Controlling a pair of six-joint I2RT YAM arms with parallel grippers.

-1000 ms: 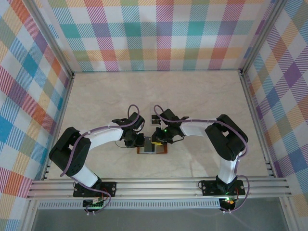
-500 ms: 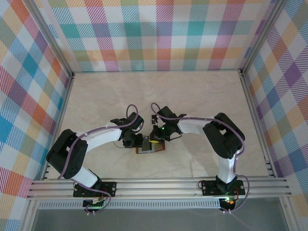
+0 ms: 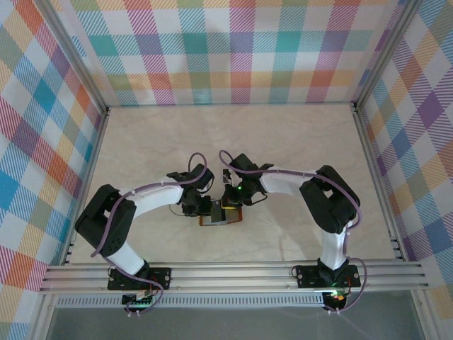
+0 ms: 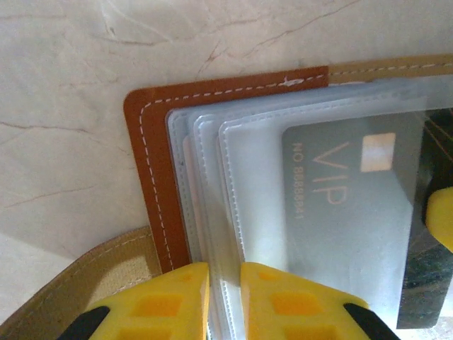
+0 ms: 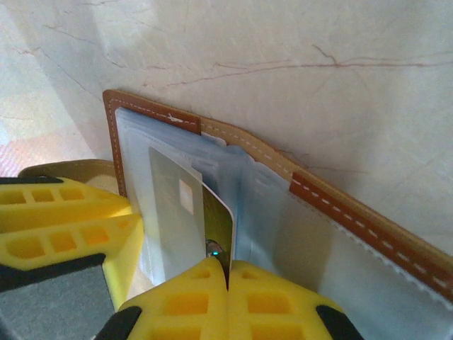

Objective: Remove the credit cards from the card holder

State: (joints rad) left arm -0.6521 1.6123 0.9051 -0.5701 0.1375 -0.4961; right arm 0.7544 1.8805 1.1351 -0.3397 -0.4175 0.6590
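Note:
The brown leather card holder lies open on the table between both arms. In the left wrist view its leather edge frames several clear sleeves, one with a grey VIP credit card in it. My left gripper is part open at the edges of those sleeves. My right gripper is shut on the edge of a dark credit card, which stands partly out of a sleeve beside a pale credit card. From above, the left gripper and the right gripper nearly touch over the holder.
The pale marble table stretches behind and to both sides of the holder. Checked walls enclose it on three sides. An aluminium rail runs along the near edge by the arm bases.
The holder and the right gripper have shifted slightly to the left. The right gripper has closed.

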